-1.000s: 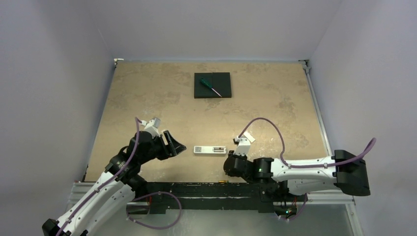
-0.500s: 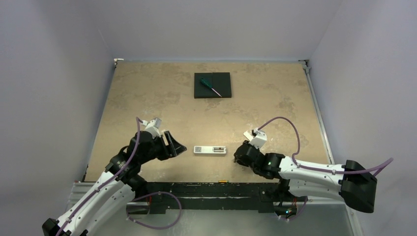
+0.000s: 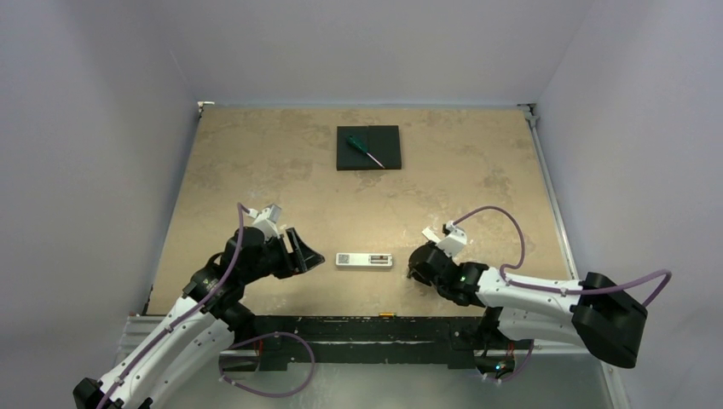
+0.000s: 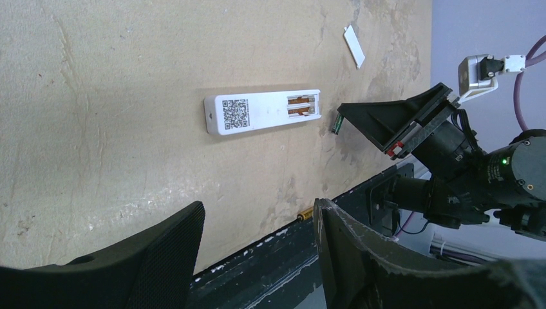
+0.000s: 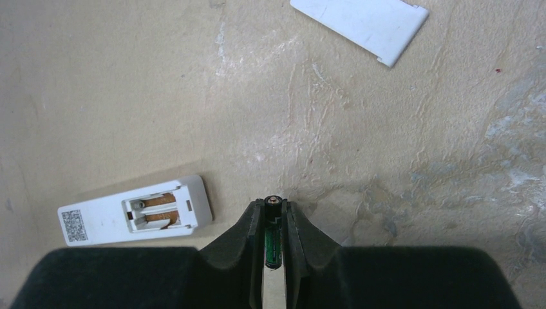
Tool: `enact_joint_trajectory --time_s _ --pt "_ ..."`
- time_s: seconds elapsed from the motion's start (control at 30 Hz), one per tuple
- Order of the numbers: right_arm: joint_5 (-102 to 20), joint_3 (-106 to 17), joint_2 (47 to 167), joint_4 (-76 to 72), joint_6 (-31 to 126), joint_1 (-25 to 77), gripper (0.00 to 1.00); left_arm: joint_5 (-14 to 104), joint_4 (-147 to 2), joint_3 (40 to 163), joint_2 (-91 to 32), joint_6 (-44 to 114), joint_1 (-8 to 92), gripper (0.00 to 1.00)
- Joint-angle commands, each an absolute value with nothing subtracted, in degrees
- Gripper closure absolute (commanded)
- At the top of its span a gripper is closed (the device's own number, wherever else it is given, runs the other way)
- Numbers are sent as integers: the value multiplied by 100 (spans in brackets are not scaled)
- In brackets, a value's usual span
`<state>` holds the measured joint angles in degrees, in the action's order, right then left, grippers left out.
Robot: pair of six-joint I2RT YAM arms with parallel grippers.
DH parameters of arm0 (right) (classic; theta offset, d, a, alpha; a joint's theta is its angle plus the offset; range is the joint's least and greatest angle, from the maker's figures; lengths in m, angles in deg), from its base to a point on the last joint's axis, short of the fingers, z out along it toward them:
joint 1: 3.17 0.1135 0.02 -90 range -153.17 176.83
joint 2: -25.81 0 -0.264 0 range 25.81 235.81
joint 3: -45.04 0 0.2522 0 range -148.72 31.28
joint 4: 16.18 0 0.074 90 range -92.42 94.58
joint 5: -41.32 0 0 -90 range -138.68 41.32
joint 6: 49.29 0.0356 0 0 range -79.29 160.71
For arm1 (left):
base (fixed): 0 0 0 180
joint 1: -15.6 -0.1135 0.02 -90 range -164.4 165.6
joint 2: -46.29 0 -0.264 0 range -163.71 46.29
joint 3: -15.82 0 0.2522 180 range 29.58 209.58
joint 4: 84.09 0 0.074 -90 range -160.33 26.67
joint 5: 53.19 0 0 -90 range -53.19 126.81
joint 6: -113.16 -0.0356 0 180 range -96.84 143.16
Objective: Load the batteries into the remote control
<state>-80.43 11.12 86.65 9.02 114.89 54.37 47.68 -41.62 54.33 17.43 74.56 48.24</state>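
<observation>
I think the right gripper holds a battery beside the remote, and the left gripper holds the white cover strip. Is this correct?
Not quite. The left gripper is open and holds nothing; the white cover strip lies on the table, as the left wrist view shows. The rest stands: the right gripper holds a battery beside the remote.

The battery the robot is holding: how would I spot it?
Start at the tan table and find the white remote lying near its front edge. Just right of it is the right arm's black tool, with the battery pinched in it. It is a tiny green-and-dark stick; the remote and loose cover are flat and white.
</observation>
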Motion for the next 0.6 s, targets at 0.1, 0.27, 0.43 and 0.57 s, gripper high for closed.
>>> enact_joint_trajectory --time_s 0.1,0.27,0.43,0.57 --pt "-8154 1168 8772 769 11949 5396 76 4891 -4364 5604 1747 7344 4794 38" --pt "-8169 1215 8718 822 12008 5396 71 4900 -4379 5591 1738 7343 4794 38" --pt "-8173 1251 8651 829 12006 5398 68 4908 -4394 5586 1738 7336 4788 38" --pt "-8216 1132 8537 1019 11786 5396 64 4923 -4401 5587 1723 7328 4792 38"
